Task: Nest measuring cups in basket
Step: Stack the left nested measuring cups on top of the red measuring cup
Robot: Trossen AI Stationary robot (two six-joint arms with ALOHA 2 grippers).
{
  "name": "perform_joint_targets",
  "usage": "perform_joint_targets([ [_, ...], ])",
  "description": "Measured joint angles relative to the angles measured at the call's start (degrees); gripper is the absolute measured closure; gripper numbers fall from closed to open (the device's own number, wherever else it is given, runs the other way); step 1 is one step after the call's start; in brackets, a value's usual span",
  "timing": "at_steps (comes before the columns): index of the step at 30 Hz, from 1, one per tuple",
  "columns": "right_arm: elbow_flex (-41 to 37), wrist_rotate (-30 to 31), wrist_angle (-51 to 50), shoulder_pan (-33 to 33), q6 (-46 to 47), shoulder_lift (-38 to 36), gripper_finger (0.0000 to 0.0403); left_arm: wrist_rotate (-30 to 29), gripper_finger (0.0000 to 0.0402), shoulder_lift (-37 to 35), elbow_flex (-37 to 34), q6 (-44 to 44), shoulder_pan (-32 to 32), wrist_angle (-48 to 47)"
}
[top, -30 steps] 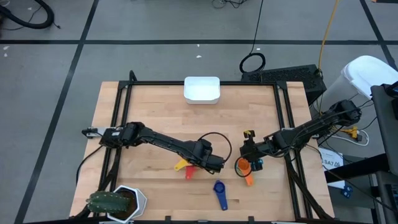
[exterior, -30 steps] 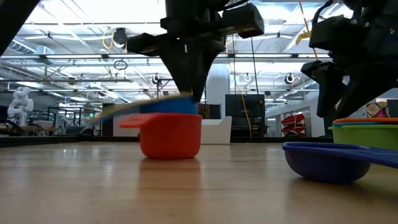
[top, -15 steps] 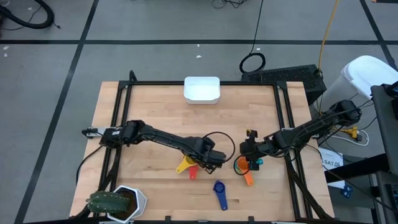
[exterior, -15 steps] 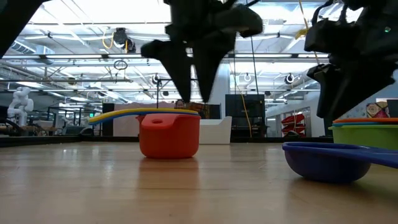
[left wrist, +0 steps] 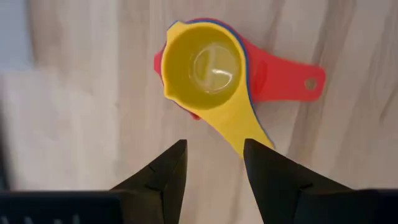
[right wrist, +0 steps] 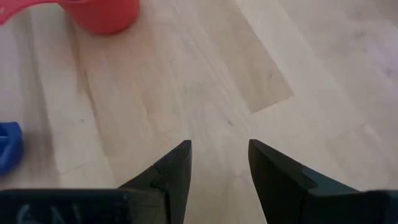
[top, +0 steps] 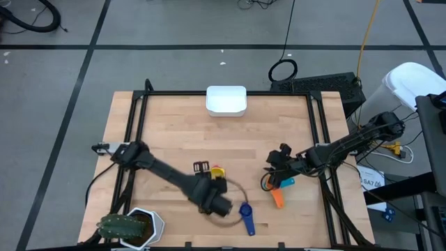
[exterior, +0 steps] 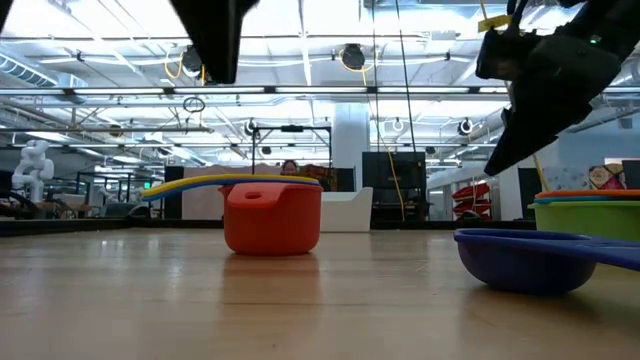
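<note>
You are mid-way through stacking, not yet at the basket [top: 226,100]. The yellow cup [left wrist: 208,61] sits inside the red cup [left wrist: 283,73], a blue rim showing between them, and the left gripper [left wrist: 213,167] hangs above that stack with its fingers apart and nothing between them — released, by the look of it. On the side of the red cup away from the basket lies the dark blue cup [top: 245,216], alone. To the right of the red cup, about as far from the basket, an orange-and-green stack [exterior: 588,212] stands with the right gripper [right wrist: 217,165] over it, fingers apart, empty.

Your next move, I judge, is to gather these — the loose blue cup and the two stacks — into one nest, then carry it to the basket, which sits at the table's [top: 167,132] far edge, well apart from every cup. Expect a stacked pile to shift if gripped by one handle only.

The table is pale wood planking in a black frame, with a potted plant [top: 129,227] at the corner farthest from the basket on the left. Beyond it is a bright industrial hall with overhead trusses.
</note>
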Motion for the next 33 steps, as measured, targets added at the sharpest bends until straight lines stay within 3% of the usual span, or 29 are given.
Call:
perform_joint_targets([
  [5, 0.0, -1.15, 0.31, 2.62, 5.75, 0.0, 0.0252, -4.22, 0.0238, -0.3, -3.36, 1.5, -3.27, 0.19],
  [14, 0.0, 0.67, 0.51, 6.42, 12.4, 0.0, 0.0252, -6.88, 0.0238, -0.26, -20.42, -6.64, -9.12, 0.29],
  [18, 0.0, 1.82, 0.69, 6.6, 13.7, 0.0, 0.0252, -9.63, 0.0238, -4.44, -25.94, -11.12, -10.33, 2.76],
  [23, 0.0, 2.13, 1.07, 6.6, 13.69, 0.0, 0.0252, -10.1, 0.0238, -15.86, -38.05, -17.08, -9.47, 11.6],
  [29, 0.0, 2.08, 1.9, 6.58, 13.4, 0.0, 0.0252, -3.92, 0.0238, -30.43, -56.55, -14.69, -6.75, 37.01],
  [33, 0.0, 2.06, 2.01, 6.58, 13.31, 0.0, 0.0252, -3.7, 0.0238, -34.94, -62.82, -14.4, -5.67, 45.83],
])
